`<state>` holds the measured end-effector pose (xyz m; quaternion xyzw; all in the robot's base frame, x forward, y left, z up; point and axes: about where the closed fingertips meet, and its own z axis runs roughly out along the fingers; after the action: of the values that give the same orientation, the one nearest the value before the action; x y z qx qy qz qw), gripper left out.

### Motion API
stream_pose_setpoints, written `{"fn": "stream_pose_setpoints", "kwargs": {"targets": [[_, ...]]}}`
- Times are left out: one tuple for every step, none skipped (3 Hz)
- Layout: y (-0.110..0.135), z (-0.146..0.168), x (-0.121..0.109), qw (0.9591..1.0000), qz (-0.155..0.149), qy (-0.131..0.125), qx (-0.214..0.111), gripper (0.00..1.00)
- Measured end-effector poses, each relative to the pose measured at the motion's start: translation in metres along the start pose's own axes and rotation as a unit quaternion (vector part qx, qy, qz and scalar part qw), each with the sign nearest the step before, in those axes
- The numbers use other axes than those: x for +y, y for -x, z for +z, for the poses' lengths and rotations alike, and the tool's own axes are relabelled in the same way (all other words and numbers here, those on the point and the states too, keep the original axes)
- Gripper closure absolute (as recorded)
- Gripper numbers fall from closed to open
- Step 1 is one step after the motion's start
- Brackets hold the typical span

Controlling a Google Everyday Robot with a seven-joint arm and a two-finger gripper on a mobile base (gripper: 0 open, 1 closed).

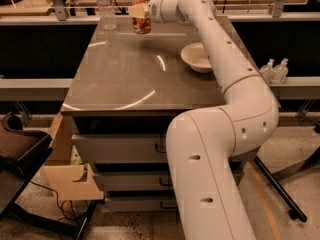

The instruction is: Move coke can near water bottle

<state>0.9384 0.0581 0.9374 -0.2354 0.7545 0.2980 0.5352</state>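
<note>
my end effector (139,10) clamped on small red soda can (142,25) | far end of grey surface (125,76) | near clear ribbed plastic bottle (104,6)

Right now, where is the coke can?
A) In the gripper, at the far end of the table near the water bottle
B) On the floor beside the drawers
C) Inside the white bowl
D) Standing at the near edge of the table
A: the gripper is shut on the coke can at the far end of the table, close beside the water bottle and well apart from the white bowl.
</note>
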Motion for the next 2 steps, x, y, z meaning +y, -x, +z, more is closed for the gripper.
{"fn": "stream_pose_setpoints", "kwargs": {"targets": [[0.003, 0.006, -0.013, 0.9996, 0.005, -0.023, -0.013, 1.0], [0.002, 0.017, -0.021, 0.9989, 0.007, -0.037, -0.029, 1.0]]}}
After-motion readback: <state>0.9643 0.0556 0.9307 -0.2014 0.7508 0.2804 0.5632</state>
